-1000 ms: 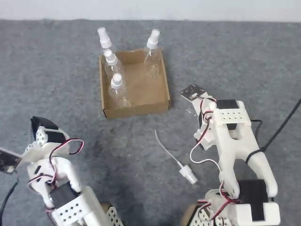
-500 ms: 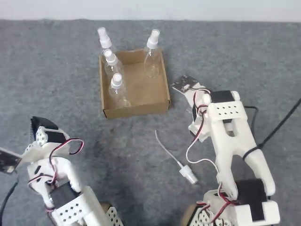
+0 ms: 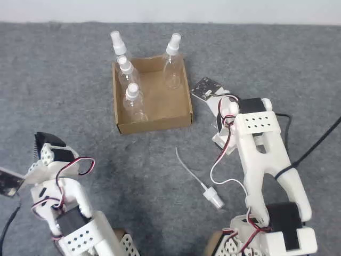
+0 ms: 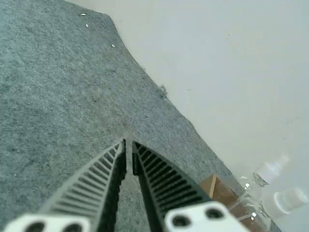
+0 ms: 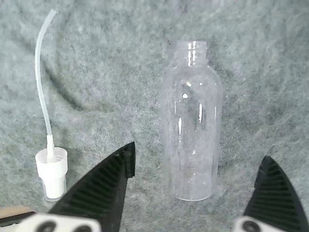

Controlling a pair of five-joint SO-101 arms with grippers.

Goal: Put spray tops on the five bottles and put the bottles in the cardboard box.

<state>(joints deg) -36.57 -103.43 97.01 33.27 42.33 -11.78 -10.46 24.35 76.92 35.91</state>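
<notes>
Left gripper (image 4: 129, 143) sits low at the left of the high view, its jaws drawn together on nothing, well apart from the work. At upper centre, the cardboard box (image 3: 154, 124) has four capped bottles (image 3: 135, 108) standing at it. I cannot tell whether the rear-left one is inside the wall or just behind it. Below the box, at lower centre, the loose spray top (image 3: 213, 199) lies on the carpet (image 3: 277, 64), its tube (image 3: 186, 168) trailing up toward the box. Right of the box, the right gripper (image 5: 199, 151) hangs spread wide over the uncapped bottle (image 5: 193, 125), which lies on its side between the jaws, touched by neither. The step in hand looks like picking up this fifth bottle. The next move calls for lowering, closing on the body, and standing it upright for the top.
</notes>
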